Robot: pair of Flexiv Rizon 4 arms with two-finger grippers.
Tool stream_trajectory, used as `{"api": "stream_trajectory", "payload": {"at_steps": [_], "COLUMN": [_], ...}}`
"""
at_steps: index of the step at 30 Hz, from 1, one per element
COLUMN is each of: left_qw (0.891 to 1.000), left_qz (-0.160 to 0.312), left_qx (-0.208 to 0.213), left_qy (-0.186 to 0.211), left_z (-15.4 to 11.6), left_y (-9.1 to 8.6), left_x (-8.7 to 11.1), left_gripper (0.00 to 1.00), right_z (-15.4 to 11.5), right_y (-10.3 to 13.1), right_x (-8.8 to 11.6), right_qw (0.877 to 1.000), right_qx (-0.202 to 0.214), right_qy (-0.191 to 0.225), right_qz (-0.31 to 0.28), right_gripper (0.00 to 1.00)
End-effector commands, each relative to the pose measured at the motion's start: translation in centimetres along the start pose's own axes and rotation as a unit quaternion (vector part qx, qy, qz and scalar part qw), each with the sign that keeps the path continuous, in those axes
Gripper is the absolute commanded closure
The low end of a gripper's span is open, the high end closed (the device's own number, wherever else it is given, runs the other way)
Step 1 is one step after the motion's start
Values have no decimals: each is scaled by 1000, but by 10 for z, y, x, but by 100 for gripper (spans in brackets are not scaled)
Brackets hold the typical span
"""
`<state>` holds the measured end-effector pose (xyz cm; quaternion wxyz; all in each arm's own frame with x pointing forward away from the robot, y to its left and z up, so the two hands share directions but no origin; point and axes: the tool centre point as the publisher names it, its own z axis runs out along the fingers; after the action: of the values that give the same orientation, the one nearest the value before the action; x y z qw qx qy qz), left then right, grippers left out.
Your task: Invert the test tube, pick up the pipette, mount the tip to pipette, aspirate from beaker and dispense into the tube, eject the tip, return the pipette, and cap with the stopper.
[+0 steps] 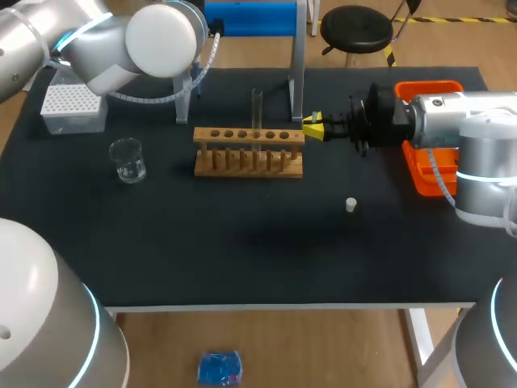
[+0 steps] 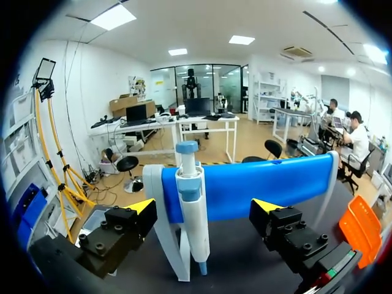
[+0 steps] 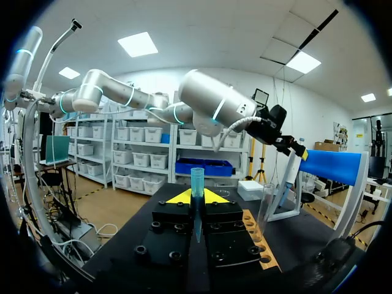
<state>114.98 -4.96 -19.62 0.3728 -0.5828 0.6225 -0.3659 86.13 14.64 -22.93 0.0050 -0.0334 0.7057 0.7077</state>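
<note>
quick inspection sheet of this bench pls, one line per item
surface: black table, no spill seen
job's things: test tube upright in wooden rack; beaker, tip box, stopper on table; pipette hanging on blue stand
clutter: orange bin at right edge
grippers: left gripper open, pipette ahead of it; right gripper shut on pipette tip
cables: coiled cable on left arm
surroundings: black stool behind table, blue object on floor in front; lab with desks, shelves and people

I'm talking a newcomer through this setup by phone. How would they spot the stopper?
Find the wooden rack in the middle of the black table. Go to its right and toward the robot's side of the table: the stopper sits alone on bare mat. It is a tiny white plug, unlike the clear glass beaker on the rack's left.
</note>
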Motion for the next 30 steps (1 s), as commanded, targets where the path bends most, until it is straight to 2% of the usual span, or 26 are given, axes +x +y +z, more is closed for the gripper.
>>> {"api": "stream_trajectory", "payload": {"at_steps": [1, 30], "left_qw": [1000, 1000], "left_qz": [-4, -6], "left_qx": [2, 9], "left_qy": [1, 3], "left_z": [7, 21], "left_y": [0, -4], "left_x": [1, -3], "left_gripper": [2, 2], "right_z": [0, 0], "right_y": [0, 0], "right_x": [0, 0], "right_qw": [1000, 1000], "right_qx": [1, 1], "right_qy": [0, 0], "right_qz": [0, 0], "right_gripper": [100, 100]}}
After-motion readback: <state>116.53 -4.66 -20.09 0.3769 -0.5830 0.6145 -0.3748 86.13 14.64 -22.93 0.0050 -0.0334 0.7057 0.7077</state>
